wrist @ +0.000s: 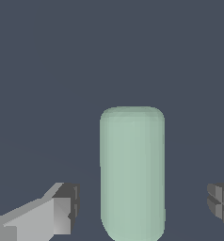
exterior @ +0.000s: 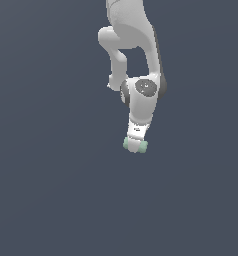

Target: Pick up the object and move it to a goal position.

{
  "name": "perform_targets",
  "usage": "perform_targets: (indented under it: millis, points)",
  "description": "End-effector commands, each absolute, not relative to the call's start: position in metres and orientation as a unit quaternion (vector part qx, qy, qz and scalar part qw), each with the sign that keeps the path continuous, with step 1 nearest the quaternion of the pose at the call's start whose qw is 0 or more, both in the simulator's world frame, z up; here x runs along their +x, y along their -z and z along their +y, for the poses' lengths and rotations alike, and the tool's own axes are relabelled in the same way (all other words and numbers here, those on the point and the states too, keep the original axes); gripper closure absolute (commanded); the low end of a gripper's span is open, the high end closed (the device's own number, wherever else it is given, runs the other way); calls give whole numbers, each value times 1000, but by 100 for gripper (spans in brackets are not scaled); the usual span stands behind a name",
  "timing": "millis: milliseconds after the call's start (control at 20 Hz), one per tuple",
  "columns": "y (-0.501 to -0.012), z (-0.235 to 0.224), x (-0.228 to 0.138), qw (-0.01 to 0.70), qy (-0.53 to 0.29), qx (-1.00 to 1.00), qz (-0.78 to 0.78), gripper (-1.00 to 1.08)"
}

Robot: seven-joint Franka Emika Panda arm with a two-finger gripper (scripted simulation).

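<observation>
From the exterior view I see the white Franka arm (exterior: 141,95) reaching down from the top of the picture, its white pincer (exterior: 135,145) at the lowest point over a flat, dark slate-grey counter (exterior: 51,190). The small, pale mint-green, matte rounded block (exterior: 126,144) shows right at the pincer tip, a bit of green peeking out on either side of the white body; most of it is hidden behind the pincer there.

On the wrist view I get a much better look. The mint-green block (wrist: 132,174) lies between the two fingers, elongated with rounded ends, plain and unmarked. One finger, light grey with a darker pad (wrist: 64,209), sits off to one side of it, and the other dark grey pad (wrist: 221,204) is just visible at the picture's edge on the opposite side. There is open counter showing between each pad and the block, so I read the pincer as spread wide, with the block in the gap and neither pad touching it.

I cannot tell from either view whether the block rests on the counter or how high the pincer hangs above it.
</observation>
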State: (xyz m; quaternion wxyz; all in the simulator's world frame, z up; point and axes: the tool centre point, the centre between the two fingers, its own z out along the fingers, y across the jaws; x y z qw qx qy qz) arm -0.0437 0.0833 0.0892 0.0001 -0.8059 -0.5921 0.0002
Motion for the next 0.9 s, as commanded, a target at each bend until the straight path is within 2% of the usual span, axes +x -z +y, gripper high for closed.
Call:
perform_targets:
  millis: [0, 800, 850]
  points:
    - [-88, 83, -44, 0, 0, -806, -592, -92]
    - [-39, 84, -44, 0, 0, -804, -594, -92]
    - [-39, 84, -44, 0, 0, -804, -594, 108]
